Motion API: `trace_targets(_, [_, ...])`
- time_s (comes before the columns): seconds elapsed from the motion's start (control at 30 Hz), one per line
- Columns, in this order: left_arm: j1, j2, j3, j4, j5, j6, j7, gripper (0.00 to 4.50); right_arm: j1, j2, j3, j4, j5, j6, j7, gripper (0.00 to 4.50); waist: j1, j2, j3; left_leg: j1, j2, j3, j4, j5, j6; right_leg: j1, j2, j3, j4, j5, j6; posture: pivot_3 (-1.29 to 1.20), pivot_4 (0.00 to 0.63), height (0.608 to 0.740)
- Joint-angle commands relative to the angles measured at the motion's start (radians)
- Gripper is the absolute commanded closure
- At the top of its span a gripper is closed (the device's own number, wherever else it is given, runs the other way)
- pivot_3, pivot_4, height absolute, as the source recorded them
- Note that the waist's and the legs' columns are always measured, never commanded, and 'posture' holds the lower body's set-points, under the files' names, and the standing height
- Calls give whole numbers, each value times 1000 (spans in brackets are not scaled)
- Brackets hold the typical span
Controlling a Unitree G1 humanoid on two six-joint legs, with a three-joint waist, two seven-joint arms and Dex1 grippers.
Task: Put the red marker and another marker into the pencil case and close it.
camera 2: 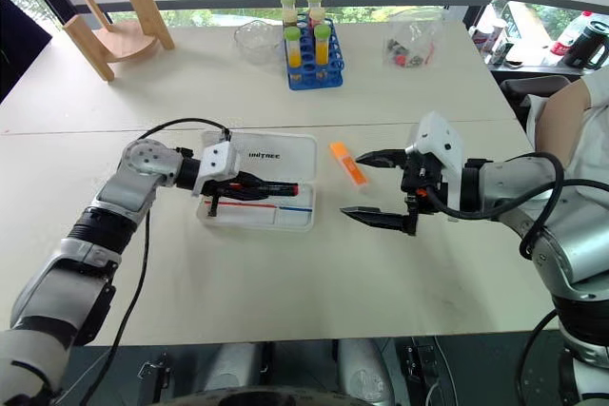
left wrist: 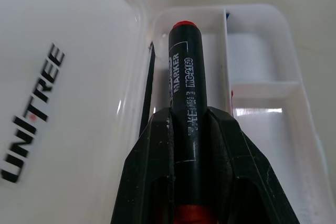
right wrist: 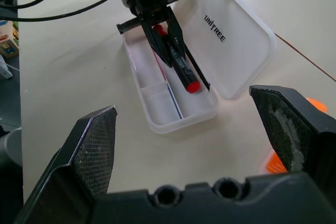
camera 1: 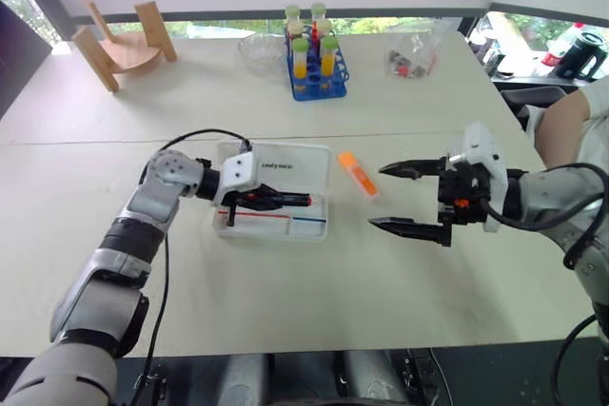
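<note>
The pencil case (camera 1: 283, 167) lies open in the middle of the table, its white lid flat on the far side and red and blue stripes in its tray (right wrist: 157, 95). My left gripper (camera 1: 263, 200) is shut on the red marker (left wrist: 186, 72), which has a dark barrel with red ends. It holds the marker lengthwise just over the tray, beside the lid hinge. I cannot tell whether the marker touches the tray. Another marker (camera 1: 358, 175), a stubby orange one, lies on the table right of the case. My right gripper (camera 1: 377, 197) hovers open near it, holding nothing.
At the back stand a blue rack of tubes (camera 1: 317, 64), a glass bowl (camera 1: 259, 52), a clear bag (camera 1: 411, 59) and a wooden stand (camera 1: 124, 45). A person's arm (camera 1: 561, 125) is at the right edge. Bare tabletop lies in front of the case.
</note>
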Motion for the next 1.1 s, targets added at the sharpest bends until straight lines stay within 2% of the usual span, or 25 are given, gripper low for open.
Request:
trace_targets(0.03, [-36, 5, 25, -7, -6, -18, -28, 2714, 4, -12, -42, -44, 20, 3, -16, 0, 0, 0, 0, 0, 0, 0, 0, 0, 0, 0, 0, 0, 0, 0, 0, 0, 150, 740])
trace_targets(0.1, [-26, 15, 48, -41, -33, 14, -37, 1649, 0, -9, -37, -39, 21, 6, -20, 0, 0, 0, 0, 0, 0, 0, 0, 0, 0, 0, 0, 0, 0, 0, 0, 0, 150, 740])
trace_targets(0.2, [20, 62, 140, -203, -163, 187, -58, 169, -15, 8, -5, -16, 0, 5, -38, 0, -6, 0, 0, 0, 0, 0, 0, 0, 0, 0, 0, 0, 0, 0, 0, 0, 150, 740])
trace_targets(0.33, [163, 193, 307, -499, -344, 462, -17, 169, -65, 57, 108, 102, -167, -26, -155, 0, -31, 0, 1, 1, 1, -2, -1, 0, 0, 0, 1, 0, 1, 0, 0, 0, 150, 740])
trace_targets(0.43, [334, 300, 473, -709, -485, 653, 40, 169, -147, 154, 161, 230, -218, 33, -253, 0, -43, 1, 2, 3, 2, -2, -2, 0, 0, 0, 1, 2, 2, 0, 0, 0, 150, 740])
trace_targets(0.53, [490, 365, 625, -868, -596, 800, 103, 169, -233, 248, 206, 360, -276, 94, -337, 0, -44, 1, 3, 3, 2, -3, -1, 0, -1, 0, 0, 1, 3, 0, 0, 0, 150, 740])
trace_targets(0.7, [732, 381, 841, -1050, -724, 930, 176, 169, -320, 368, 275, 538, -338, 110, -366, 0, -33, 1, 4, 3, 2, -2, -2, 1, -1, 1, 0, 1, 2, 0, -1, 0, 150, 740])
trace_targets(0.9, [832, 359, 930, -1151, -807, 955, 261, 169, -357, 434, 353, 688, -411, 100, -354, 0, -24, 1, 4, 3, 1, -1, -2, 1, -1, 2, -2, 0, 2, 0, -1, 0, 150, 740])
trace_targets(1.0, [864, 359, 968, -1174, -848, 965, 280, 95, -367, 448, 365, 725, -437, 98, -350, 755, -29, 0, 4, 6, 1, 0, -2, 1, -1, 4, -1, 0, 2, 0, -1, 0, 150, 740])
trace_targets(1.1, [885, 368, 985, -1180, -868, 960, 289, 95, -373, 449, 352, 727, -445, 106, -340, 2244, -30, 0, 4, 8, 1, 0, -3, 1, -1, 5, -1, 1, 2, 0, -1, 0, 150, 740])
